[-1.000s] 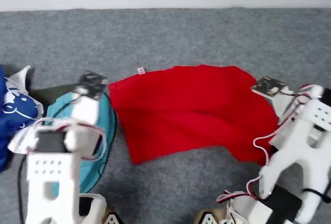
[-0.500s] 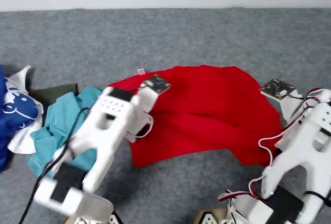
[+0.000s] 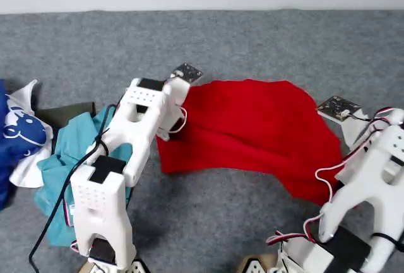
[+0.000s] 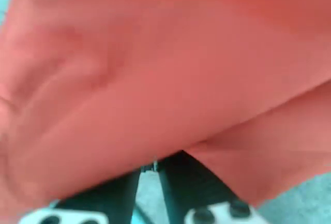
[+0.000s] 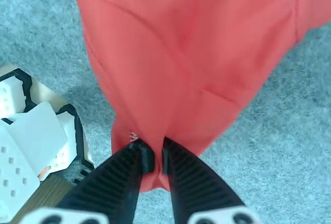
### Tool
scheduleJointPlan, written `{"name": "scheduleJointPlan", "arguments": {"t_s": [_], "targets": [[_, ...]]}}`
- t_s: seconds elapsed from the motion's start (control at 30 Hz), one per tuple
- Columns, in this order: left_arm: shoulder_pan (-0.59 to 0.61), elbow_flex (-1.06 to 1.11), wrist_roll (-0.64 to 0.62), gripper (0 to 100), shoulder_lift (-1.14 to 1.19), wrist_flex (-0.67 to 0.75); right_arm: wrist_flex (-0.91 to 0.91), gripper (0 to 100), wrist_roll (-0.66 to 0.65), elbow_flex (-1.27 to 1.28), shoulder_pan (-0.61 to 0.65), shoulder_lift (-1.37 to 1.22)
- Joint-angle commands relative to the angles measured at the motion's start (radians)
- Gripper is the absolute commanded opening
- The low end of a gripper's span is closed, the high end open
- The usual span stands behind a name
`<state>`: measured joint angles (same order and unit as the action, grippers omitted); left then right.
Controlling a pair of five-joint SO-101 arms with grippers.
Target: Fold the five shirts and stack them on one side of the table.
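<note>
The red shirt (image 3: 252,128) lies spread on the grey carpeted table, wrinkled along its near edge. My left gripper (image 3: 182,93) is at the shirt's left edge. In the left wrist view its black fingers (image 4: 191,188) stand close together, with red cloth (image 4: 165,79) draped over their tips, so my left gripper (image 4: 154,168) looks shut on it. At the shirt's right edge is my right gripper (image 3: 333,121). In the right wrist view my right gripper (image 5: 152,154) is shut on a bunched corner of the red shirt (image 5: 196,53).
A pile of shirts lies at the left: a teal one (image 3: 63,156), a blue and white one (image 3: 16,134) and a dark olive one (image 3: 66,114). An arm's white base (image 5: 31,125) stands at the table's near edge. Bare carpet (image 3: 252,40) stretches behind the red shirt.
My left arm has swung from over the teal shirt across to the red shirt's left edge, and that edge's near corner now lies farther back. The right arm has barely moved.
</note>
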<state>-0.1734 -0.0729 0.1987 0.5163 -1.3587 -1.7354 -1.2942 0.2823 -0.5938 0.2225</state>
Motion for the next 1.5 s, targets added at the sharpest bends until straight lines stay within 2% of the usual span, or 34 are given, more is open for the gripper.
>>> {"name": "scheduleJointPlan", "arguments": {"t_s": [0.0, 0.3, 0.37, 0.5, 0.77, 1.1, 1.2, 1.27, 1.47], "targets": [[-0.023, -0.074, 0.031, 1, -0.031, -0.141, -0.016, 1.0, -0.005, -0.046, -0.005, 0.050], [-0.178, -0.071, 0.063, 1, -0.155, -0.351, -0.018, 1.0, -0.005, -0.046, -0.005, 0.056], [-0.192, -0.065, 0.063, 4, -0.147, -0.370, -0.018, 1.0, -0.005, -0.046, -0.005, 0.056], [-0.187, -0.030, 0.058, 14, -0.087, -0.371, -0.019, 1.0, 0.028, -0.046, -0.005, 0.056], [-0.186, -0.035, 0.063, 14, 0.037, -0.364, -0.019, 1.0, 0.028, -0.046, -0.005, 0.056], [-0.130, -0.033, 0.032, 14, 0.114, -0.229, -0.019, 1.0, 0.029, -0.046, -0.005, 0.056], [-0.126, -0.033, -0.020, 9, 0.172, -0.198, -0.019, 1.0, 0.029, -0.046, -0.005, 0.056], [-0.133, -0.035, 0.000, 1, 0.207, -0.195, -0.019, 1.0, 0.029, -0.046, -0.005, 0.058], [-0.146, -0.058, 0.021, 0, 0.123, -0.226, -0.019, 1.0, 0.029, -0.054, -0.005, 0.059]]}}
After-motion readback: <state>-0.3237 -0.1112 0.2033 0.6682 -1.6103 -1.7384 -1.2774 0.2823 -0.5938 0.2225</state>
